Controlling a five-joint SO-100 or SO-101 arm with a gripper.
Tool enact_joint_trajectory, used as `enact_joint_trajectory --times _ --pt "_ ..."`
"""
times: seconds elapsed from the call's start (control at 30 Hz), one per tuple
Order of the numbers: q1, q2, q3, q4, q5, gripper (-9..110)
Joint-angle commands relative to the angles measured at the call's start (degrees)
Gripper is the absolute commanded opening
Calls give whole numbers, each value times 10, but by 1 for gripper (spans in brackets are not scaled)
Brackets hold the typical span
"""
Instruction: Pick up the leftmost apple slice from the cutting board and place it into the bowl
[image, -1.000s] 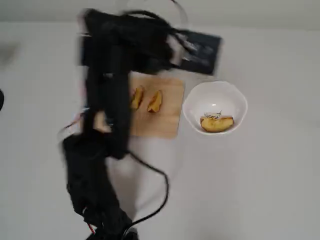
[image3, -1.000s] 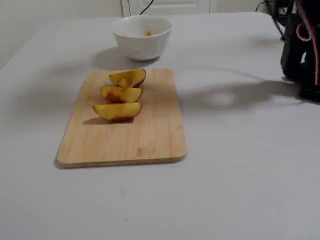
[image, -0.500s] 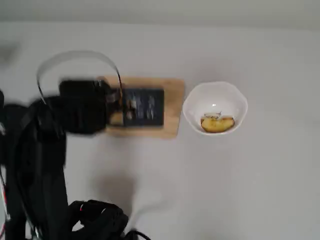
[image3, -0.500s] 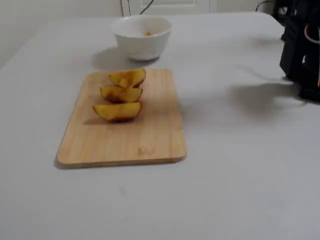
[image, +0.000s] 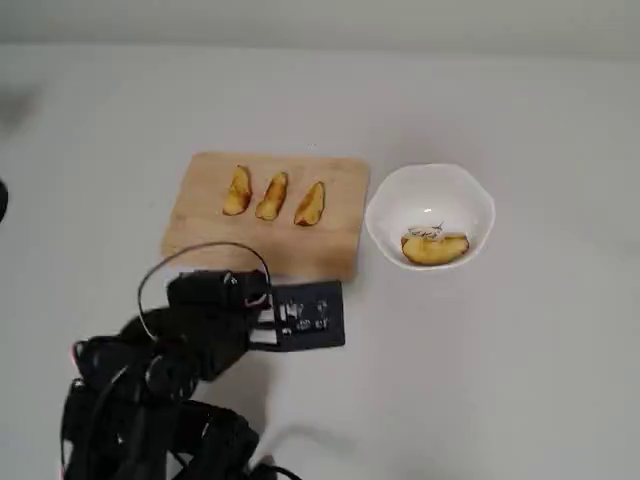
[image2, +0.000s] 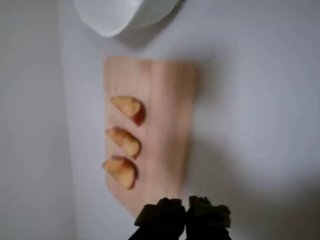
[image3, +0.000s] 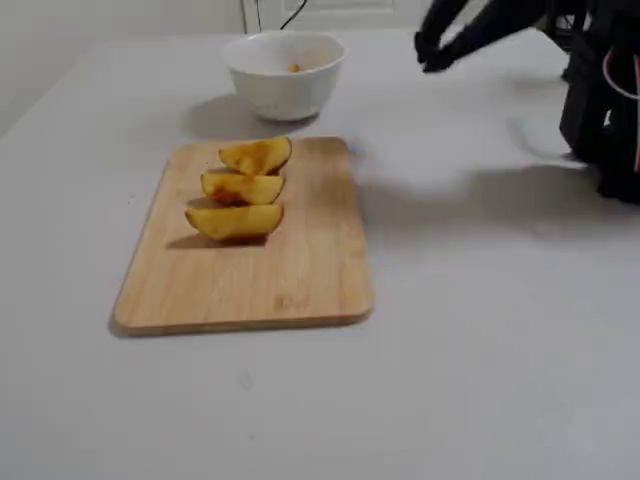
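A: We are seeing the gripper (image2: 186, 206) retracting off the cutting board (image: 335, 245), fingers together and empty.

B: Farther out, we are leaving three apple slices on the board; the bowl (image: 470, 195) at 3 o'clock is already holding one slice.

Black arm folded low at seven o'clock in the overhead view, gripper (image2: 186, 210) entering the wrist view at six o'clock, fingertips (image3: 430, 52) pressed together, empty, raised above the table
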Motion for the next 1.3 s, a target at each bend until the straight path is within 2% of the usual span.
enact_joint_trajectory --times 0.0,0.1,0.33,1.27 --pt "17 54 43 -12 -26 0" --pt "10 133 100 16 -50 0" --pt "14 132 176 -4 -49 1" --pt "10 132 176 0 -32 0"
